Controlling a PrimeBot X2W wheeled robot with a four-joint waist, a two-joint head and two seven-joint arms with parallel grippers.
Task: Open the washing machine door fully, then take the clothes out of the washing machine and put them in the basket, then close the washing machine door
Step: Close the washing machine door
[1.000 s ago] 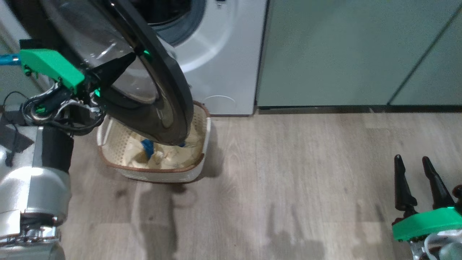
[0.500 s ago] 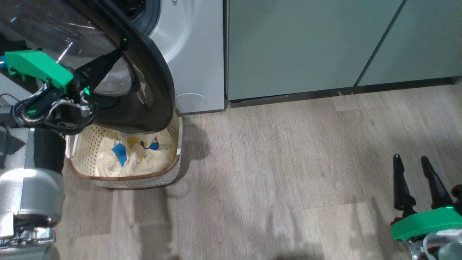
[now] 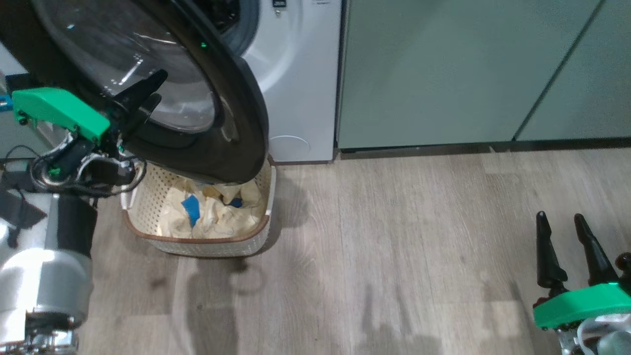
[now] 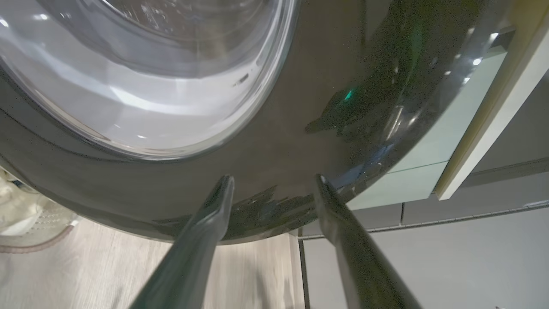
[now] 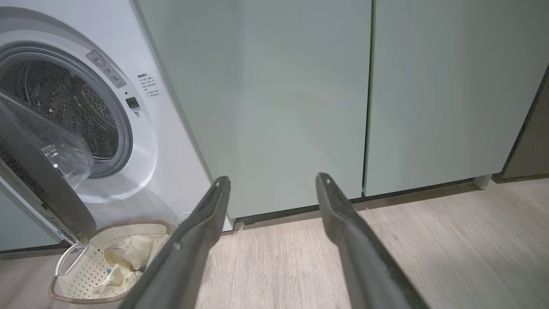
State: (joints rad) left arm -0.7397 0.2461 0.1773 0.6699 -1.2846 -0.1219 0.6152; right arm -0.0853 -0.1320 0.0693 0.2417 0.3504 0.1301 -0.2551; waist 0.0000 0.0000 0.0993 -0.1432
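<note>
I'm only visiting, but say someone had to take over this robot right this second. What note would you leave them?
Left gripper: open, empty, fingertips at the black rim of the washing machine door.
Right gripper: open, empty, over the floor.
Clothes lie in the basket, which sits before the washing machine, under the door's lower edge.
Done: door opened, clothes out; what shows of the drum looks empty.
Left: shut the door, which stands partly open.

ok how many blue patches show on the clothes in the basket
2: a larger blue patch mid-pile on the clothes in the basket, a smaller blue patch just below the washing machine door. Folds or the door may hide more.
</note>
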